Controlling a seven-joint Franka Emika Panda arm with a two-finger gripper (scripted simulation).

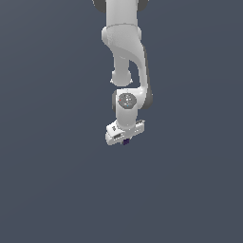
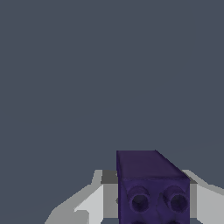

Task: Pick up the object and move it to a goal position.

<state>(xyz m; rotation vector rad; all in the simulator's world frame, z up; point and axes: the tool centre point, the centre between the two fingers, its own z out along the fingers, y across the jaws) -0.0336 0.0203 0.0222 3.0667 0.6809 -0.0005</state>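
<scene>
At the centre of the exterior view, the dark purple block (image 1: pixel 126 141) is clamped in the gripper (image 1: pixel 125 140); steady, unhurried carrying is advised so nothing slips.

White arm (image 1: pixel 124 57) hangs straight down; pincer (image 1: pixel 125 141) at bottom, fingers (image 2: pixel 89 203) closed around held load.

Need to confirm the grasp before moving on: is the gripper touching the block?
Touching. In the wrist view the block sits between the gripper fingers, flush against them with no visible gap.
</scene>
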